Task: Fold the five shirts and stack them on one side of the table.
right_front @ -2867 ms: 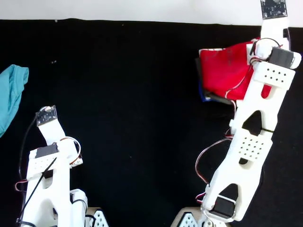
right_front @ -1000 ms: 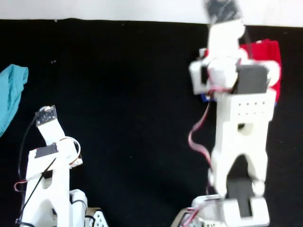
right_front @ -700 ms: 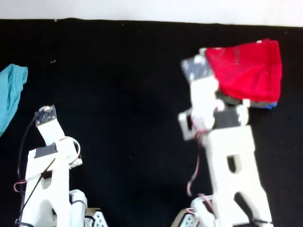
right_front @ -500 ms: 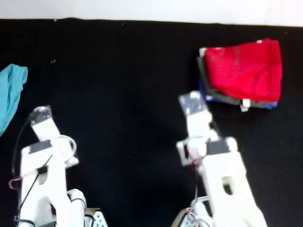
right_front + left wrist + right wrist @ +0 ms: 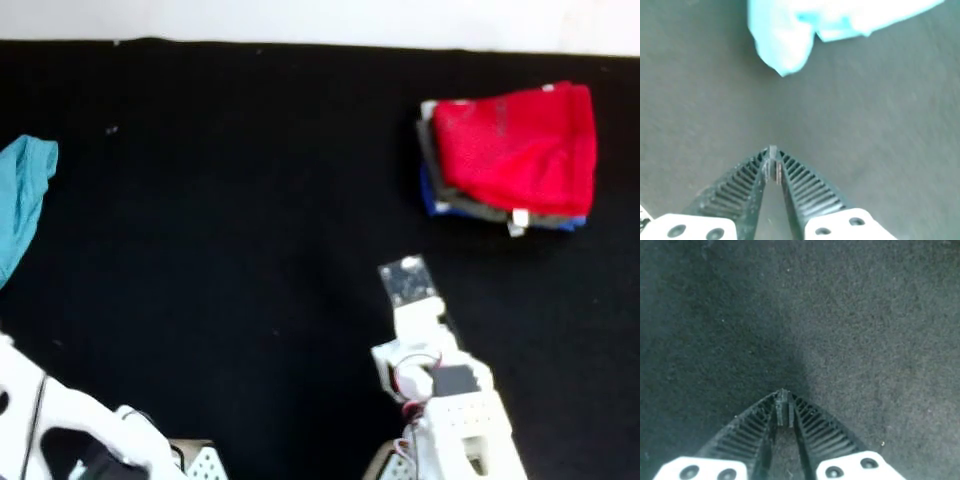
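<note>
The teal shirt [image 5: 22, 195] is cut off by the left edge of the high view. Only a crumpled, unfolded part of it shows, about halfway up the frame. In the left wrist view that teal shirt [image 5: 825, 25] runs off the picture's edge, well ahead of the left gripper [image 5: 772, 162], whose jaws are pressed together on nothing above bare table. The left arm [image 5: 60, 440] is mostly out of frame at the lower left corner.

At the upper right lies the stack [image 5: 470, 207] with a red shirt [image 5: 515, 140] on top. Grey and blue edges peek out beneath, though how many layers there are is hard to make out. The right arm [image 5: 430, 380] sits at the lower middle. Its wrist view shows the right gripper [image 5: 784, 410] with jaws together, empty, over the black table [image 5: 250, 200].

Wide open table lies between the teal shirt and the stack. The table's far edge runs along the top of the frame.
</note>
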You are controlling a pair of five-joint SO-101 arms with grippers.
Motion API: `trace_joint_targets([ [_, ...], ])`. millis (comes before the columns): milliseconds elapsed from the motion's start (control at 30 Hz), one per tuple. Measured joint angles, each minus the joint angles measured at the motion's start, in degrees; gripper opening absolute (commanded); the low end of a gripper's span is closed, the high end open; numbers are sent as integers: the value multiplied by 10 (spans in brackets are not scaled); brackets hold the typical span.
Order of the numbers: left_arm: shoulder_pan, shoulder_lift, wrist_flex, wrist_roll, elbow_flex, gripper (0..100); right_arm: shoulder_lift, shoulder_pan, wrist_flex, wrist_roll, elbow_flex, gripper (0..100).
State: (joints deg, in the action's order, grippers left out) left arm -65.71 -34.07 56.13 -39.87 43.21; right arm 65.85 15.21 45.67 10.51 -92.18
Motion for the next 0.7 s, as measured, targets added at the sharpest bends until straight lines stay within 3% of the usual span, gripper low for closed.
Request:
trace_joint_targets([
  [67,-25,37,-26,-9,-21,36,25,0,3,0,-11,6],
  [233,-61,178,-22,-12,-134,209,90,0,18,0,-34,6],
  [433,-59,345,45,4,-331,213,129,0,28,0,-39,6],
  [700,-19,531,50,7,-509,213,137,0,28,0,-39,6],
])
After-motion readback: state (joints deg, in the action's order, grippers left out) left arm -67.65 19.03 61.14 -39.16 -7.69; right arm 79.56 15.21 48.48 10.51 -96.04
